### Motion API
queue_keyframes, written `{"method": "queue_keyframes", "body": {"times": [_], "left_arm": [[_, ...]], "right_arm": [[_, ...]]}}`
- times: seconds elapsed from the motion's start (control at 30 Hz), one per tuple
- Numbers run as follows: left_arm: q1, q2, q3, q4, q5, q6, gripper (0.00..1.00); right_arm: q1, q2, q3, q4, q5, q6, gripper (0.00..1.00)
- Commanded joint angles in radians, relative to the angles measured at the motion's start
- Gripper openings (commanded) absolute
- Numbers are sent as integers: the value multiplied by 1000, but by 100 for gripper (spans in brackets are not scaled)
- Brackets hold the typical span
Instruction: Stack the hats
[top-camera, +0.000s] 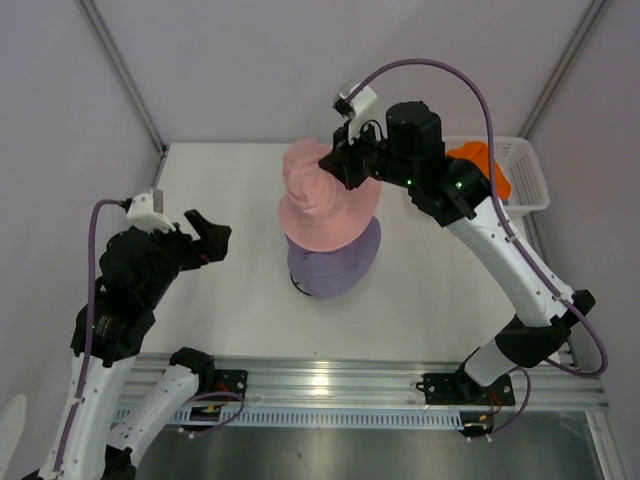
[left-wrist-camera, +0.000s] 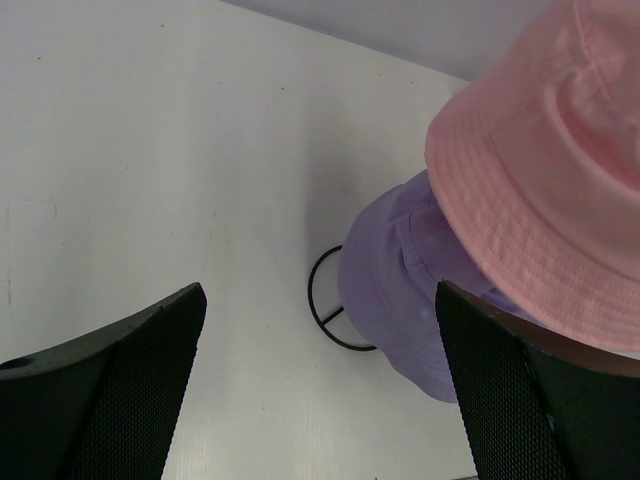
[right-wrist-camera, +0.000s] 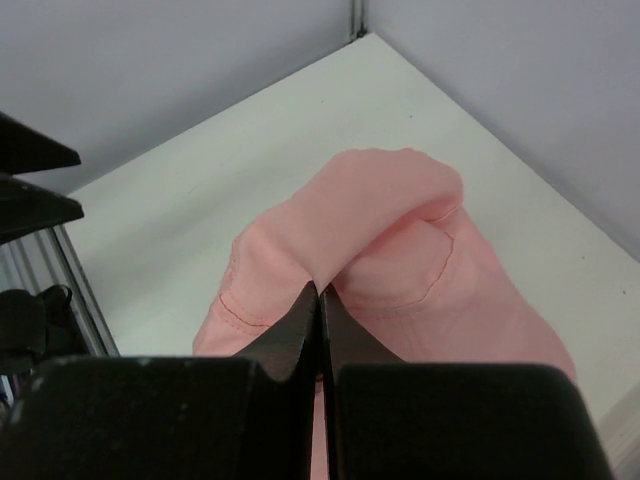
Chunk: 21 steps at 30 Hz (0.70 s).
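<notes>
The pink hat (top-camera: 322, 205) hangs pinched at its crown in my right gripper (top-camera: 336, 162), held over the lavender hat (top-camera: 335, 266), which sits on the black wire stand (left-wrist-camera: 328, 312). In the right wrist view the jaws are shut on a fold of the pink hat (right-wrist-camera: 390, 250). My left gripper (top-camera: 208, 238) is open and empty, to the left of the hats; its view shows the pink hat (left-wrist-camera: 545, 160) above the lavender hat (left-wrist-camera: 420, 290). The orange hat (top-camera: 478, 165) lies in the white basket (top-camera: 528, 180). The blue hat is out of view.
The white mesh basket stands at the table's back right corner. The right arm reaches across the back of the table. An aluminium rail (top-camera: 380, 385) runs along the near edge.
</notes>
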Motion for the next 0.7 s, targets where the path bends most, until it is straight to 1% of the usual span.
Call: {"method": "queue_keyframes", "body": {"times": [0.0,0.13,0.27,0.53,0.67], "left_arm": [[12,-9,-11,-2,-6,-19,100],[12,-9,-22,1,-3,-20,100],[12,-9,-25,1,0,-23,99],[12,-9,-28,4,4,-23,99],[12,-10,-32,6,7,-26,100]], "right_arm": [[44,10,-20,-35,13,-62,0],[84,4,-92,-55,43,-100,0],[90,0,-153,-50,57,-93,0],[89,-56,-311,40,100,-85,0],[84,-64,-330,56,168,-99,0]]}}
